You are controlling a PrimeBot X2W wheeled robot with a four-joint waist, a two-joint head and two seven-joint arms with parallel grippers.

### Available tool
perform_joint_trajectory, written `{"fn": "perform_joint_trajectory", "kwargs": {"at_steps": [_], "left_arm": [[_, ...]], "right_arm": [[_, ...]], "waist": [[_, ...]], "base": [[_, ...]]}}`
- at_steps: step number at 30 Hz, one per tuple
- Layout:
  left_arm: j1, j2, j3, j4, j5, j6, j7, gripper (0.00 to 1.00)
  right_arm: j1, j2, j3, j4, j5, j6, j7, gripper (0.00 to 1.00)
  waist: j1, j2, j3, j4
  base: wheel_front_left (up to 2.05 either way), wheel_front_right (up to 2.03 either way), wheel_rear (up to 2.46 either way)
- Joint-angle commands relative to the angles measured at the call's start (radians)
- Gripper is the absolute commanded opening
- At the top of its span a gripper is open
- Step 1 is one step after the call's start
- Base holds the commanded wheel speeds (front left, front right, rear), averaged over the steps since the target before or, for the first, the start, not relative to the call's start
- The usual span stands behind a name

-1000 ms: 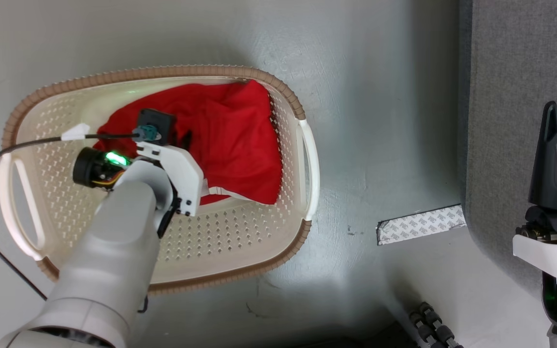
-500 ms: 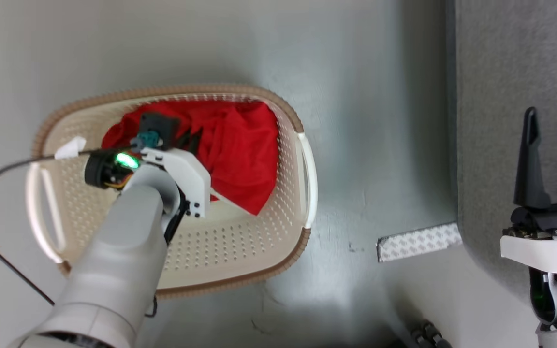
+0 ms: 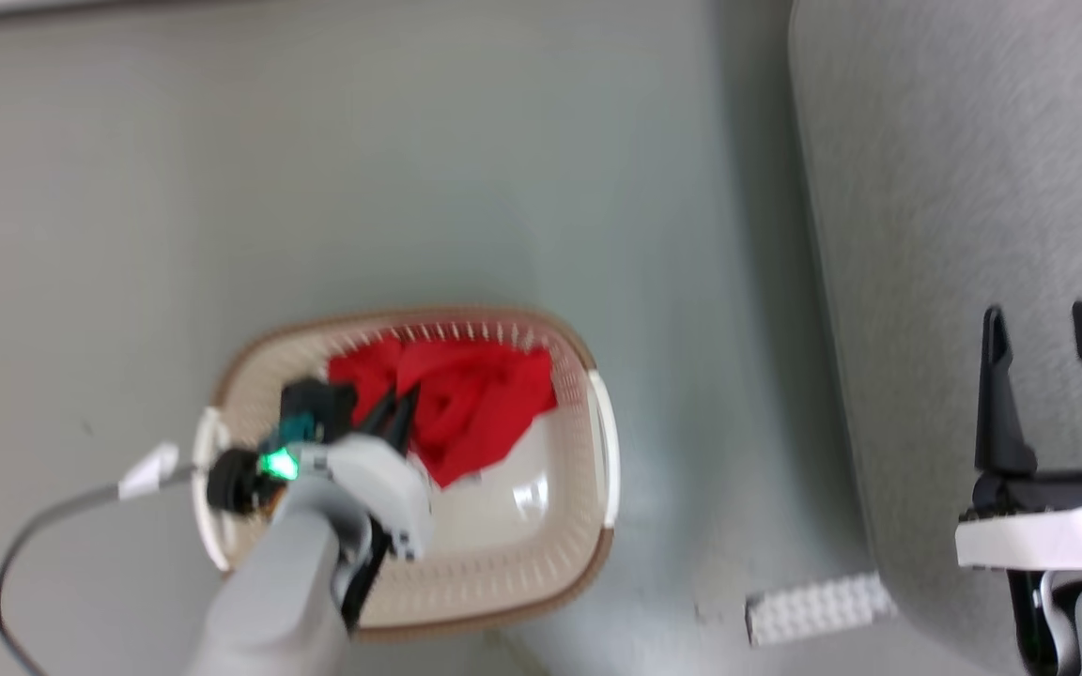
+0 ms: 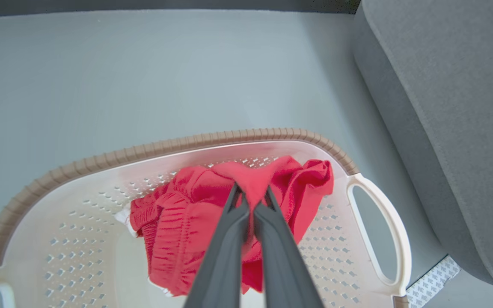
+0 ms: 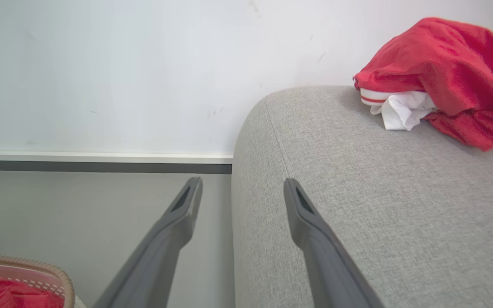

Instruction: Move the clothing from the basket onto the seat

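Load status: the left hand (image 4: 253, 190) is closed on a raised fold of the red garment (image 4: 173, 226), pinched near its middle. The rest of the cloth hangs bunched below the pinch, inside the basket (image 4: 101, 155), toward its far wall and nearer its right handle (image 3: 607, 451) than its left one. The lower hem is judged not yet clear of the basket rim. Key relation: the seat (image 3: 973, 188) lies to the right of the basket, well apart from it, with a strip of bare floor (image 3: 691, 376) between. The basket's long axis is pointed roughly at the seat, so the right handle end is turned toward it. The carry is therefore judged to be a lift straight up out of the basket, then a sweep rightward over that handle end. The right hand (image 5: 243, 183) is spread wide and nothing is held in it. It is placed right of the basket, above the near edge of the seat, so it is the nearer hand to the goal but the farther one from the load. A second red garment (image 5: 443, 60), white lining showing, is already laid on the seat, farther from the basket than the right hand. Risk noted: trailing cloth could be snagged on the basket rim if the sweep is started low.
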Motion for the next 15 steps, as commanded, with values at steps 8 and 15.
{"fn": "perform_joint_trajectory", "kwargs": {"at_steps": [8, 15], "left_arm": [[0.224, 0.002, 0.034, -0.194, -0.041, 0.027, 0.0, 0.0], [0.387, 0.016, 0.063, -0.379, -0.068, 0.047, 0.0, 0.0]], "right_arm": [[0.104, -0.003, -0.022, 0.047, -0.029, -0.003, 0.001, 1.0], [0.19, -0.003, -0.028, 0.07, -0.052, -0.003, 0.001, 1.0]], "waist": [[0.0, -0.0001, -0.318, 0.083], [0.0, -0.0001, -0.487, 0.129]], "base": [[0.0, 0.0, 0.0], [0.0, 0.0, 0.0]]}}
